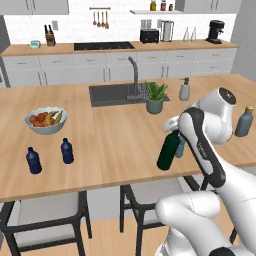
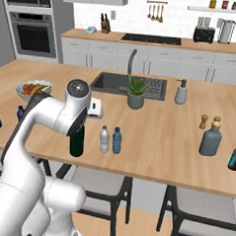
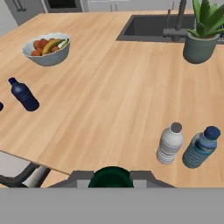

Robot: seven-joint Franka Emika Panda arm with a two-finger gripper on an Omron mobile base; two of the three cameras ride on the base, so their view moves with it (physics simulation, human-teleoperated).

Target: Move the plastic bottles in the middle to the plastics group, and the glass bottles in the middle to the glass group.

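- left base view: i'm holding the green glass bottle (image 1: pixel 168 150) in the gripper (image 1: pixel 174 131), which is closed round its neck, with the arm bent low over the near edge of the bench (image 1: pixel 115 135). the bottle is tilting a little and its base seems to be hanging just over the front edge; i can't tell if it is still touching the wood. the grey-blue glass bottle (image 1: pixel 244 121), the glass group, is standing well to the right, just past my arm. the two navy bottles (image 1: pixel 33 160) of the plastics group are standing near the left front edge, beside the fruit bowl (image 1: pixel 46 120).
- right base view: the green bottle is showing upright under the wrist, with the clear plastic bottle (image 2: pixel 104 139) and the teal plastic bottle (image 2: pixel 116 140) standing side by side just to its right. the grey-blue bottle is standing far right, near the pepper mills (image 2: pixel 204 121).
- hand view: i'm looking straight down on the green bottle's top between the fingertips, with the clear and teal bottles close by.
- judgement: i'm working the glass step; next i'm needing to lift clear, carry right past the two plastic bottles without clipping them, and set down beside the grey-blue bottle.
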